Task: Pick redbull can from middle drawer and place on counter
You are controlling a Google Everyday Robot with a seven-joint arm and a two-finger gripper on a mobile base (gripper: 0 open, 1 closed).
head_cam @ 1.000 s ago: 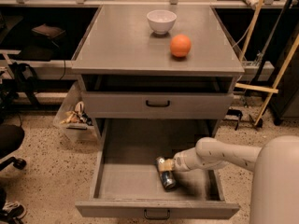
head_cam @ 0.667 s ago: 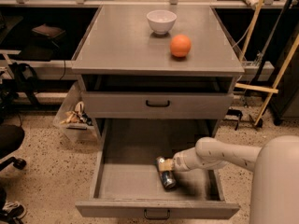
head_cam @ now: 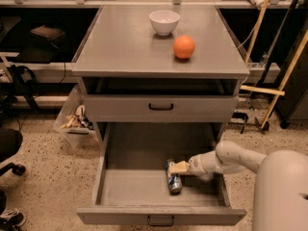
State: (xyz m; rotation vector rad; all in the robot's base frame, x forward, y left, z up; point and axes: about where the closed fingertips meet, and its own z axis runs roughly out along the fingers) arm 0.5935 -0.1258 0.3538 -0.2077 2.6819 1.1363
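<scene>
The redbull can (head_cam: 173,181) lies on its side on the floor of the open middle drawer (head_cam: 130,186), right of centre and pointing front to back. My gripper (head_cam: 178,167) reaches in from the right, low inside the drawer, and its tip is at the can's far end. The arm (head_cam: 226,159) crosses the drawer's right wall. The counter (head_cam: 125,47) is the grey cabinet top above.
A white bowl (head_cam: 164,21) and an orange ball (head_cam: 184,47) sit on the counter's back right. The drawer above (head_cam: 161,107) is closed. A bin of clutter (head_cam: 76,121) stands on the floor to the left. Wooden poles (head_cam: 279,76) lean at the right.
</scene>
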